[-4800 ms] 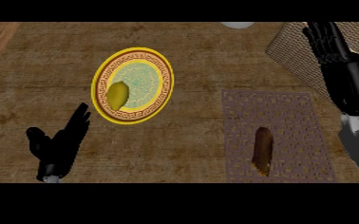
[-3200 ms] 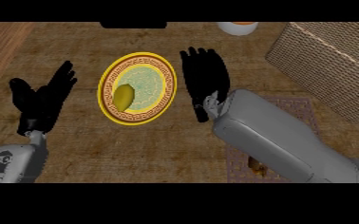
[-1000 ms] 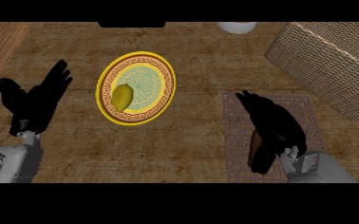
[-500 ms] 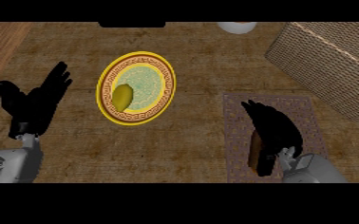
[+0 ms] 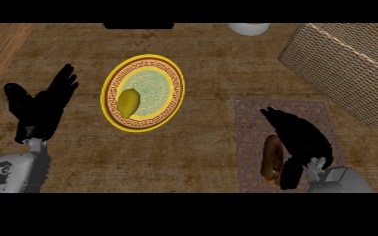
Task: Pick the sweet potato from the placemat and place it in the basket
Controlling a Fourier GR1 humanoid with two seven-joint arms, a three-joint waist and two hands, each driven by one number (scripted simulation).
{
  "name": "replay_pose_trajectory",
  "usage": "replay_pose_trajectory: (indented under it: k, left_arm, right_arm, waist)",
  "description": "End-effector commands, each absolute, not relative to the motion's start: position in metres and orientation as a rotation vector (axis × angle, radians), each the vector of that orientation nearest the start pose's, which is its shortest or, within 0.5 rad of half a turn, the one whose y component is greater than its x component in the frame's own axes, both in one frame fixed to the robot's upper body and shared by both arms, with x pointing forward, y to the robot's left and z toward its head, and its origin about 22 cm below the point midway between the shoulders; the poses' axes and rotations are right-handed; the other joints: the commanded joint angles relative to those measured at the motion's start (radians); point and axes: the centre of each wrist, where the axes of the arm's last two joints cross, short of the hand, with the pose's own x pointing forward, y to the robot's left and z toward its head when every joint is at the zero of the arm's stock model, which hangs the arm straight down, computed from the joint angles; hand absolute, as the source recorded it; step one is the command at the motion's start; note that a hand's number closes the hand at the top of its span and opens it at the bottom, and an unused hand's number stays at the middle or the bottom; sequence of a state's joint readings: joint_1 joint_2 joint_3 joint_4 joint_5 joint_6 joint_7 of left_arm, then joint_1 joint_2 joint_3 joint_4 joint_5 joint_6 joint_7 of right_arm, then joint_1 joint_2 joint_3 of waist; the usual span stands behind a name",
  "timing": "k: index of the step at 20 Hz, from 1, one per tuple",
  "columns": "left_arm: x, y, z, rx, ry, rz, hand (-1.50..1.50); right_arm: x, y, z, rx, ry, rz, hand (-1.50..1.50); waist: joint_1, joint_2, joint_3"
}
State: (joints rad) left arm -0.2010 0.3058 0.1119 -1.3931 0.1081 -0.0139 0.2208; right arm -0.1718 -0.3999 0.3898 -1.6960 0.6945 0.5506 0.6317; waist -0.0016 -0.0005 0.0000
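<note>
The brown, oblong sweet potato (image 5: 272, 156) lies on the grey patterned placemat (image 5: 249, 114), with the black right hand (image 5: 299, 139) over it, fingers curving down along its right side; whether they grip it, I cannot tell. The tan woven basket (image 5: 339, 65) stands beyond. The left hand (image 5: 43, 105) rests open beside the yellow-rimmed plate (image 5: 170, 72) holding a green fruit (image 5: 129, 102).

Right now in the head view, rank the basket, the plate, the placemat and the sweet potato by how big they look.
1. basket, though cut off by the view's edge
2. placemat, alike in size to the plate, so unsure
3. plate
4. sweet potato, partly hidden by the right hand
</note>
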Motion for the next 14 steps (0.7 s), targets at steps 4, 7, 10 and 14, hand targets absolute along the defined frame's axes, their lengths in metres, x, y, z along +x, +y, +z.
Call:
replay_pose_trajectory:
  k: [4,7,10,14]
  left_arm:
    - [0.283,0.316,0.027,0.181,-1.382,-0.061,0.00]
    - [0.298,0.317,0.052,0.199,-1.373,-0.063,0.00]
    - [0.294,0.312,0.036,0.195,-1.392,-0.067,0.00]
    - [0.300,0.296,0.040,0.185,-1.383,-0.049,0.00]
  right_arm:
    - [0.232,-0.204,0.054,-0.615,-0.868,1.366,-1.50]
    - [0.244,-0.180,0.051,-0.643,-0.849,1.361,-1.50]
    - [0.233,-0.212,0.039,-0.701,-0.816,1.383,-1.50]
    - [0.230,-0.210,0.034,-0.718,-0.785,1.402,-1.50]
  waist:
    - [-0.001,0.000,0.000]
    - [0.001,0.000,0.000]
    - [-0.001,0.000,0.000]
    - [0.000,0.000,0.000]
